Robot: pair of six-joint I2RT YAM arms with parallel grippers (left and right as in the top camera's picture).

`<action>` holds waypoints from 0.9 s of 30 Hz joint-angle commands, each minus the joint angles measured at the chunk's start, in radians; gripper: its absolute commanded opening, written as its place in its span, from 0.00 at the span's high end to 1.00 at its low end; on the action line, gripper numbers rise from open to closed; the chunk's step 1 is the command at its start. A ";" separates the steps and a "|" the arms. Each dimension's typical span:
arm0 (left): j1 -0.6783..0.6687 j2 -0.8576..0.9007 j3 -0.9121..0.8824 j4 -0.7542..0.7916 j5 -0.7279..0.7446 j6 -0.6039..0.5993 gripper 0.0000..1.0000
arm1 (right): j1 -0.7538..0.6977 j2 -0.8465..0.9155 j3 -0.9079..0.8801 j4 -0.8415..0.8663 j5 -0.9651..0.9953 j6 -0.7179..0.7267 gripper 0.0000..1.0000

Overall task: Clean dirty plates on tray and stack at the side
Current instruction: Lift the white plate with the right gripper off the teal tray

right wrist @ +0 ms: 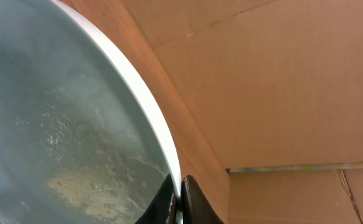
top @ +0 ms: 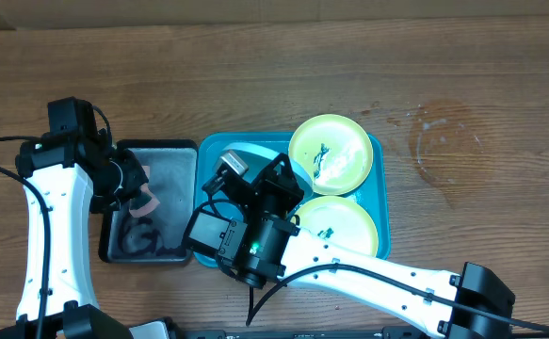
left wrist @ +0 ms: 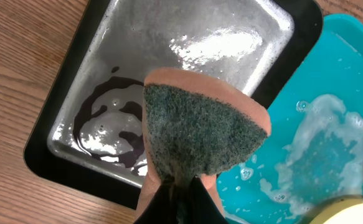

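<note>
Right end effector (right wrist: 179,199) clamps the rim of the round light blue plastic plate (right wrist: 56,118) above the large turquoise rectangular plastic tray (top: 379,188), whose long axis runs left-right. Left end effector (left wrist: 180,198) pinches a green-faced sponge (left wrist: 200,124).

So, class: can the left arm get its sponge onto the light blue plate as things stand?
Probably yes. The right pincer holds the light blue plate tilted at the left end of the tray, beside the black tray where the left pincer holds the sponge; nothing visibly stands between them.
</note>
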 commanded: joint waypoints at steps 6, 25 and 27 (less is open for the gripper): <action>-0.006 -0.008 -0.003 -0.001 0.000 0.019 0.93 | 0.002 -0.013 0.030 -0.003 0.059 0.007 0.96; -0.006 -0.008 -0.003 -0.003 0.000 0.019 0.93 | 0.002 -0.013 0.030 -0.007 0.058 0.007 0.96; -0.006 -0.008 -0.003 -0.003 0.000 0.019 0.93 | 0.002 -0.013 0.030 -0.006 0.049 0.016 0.96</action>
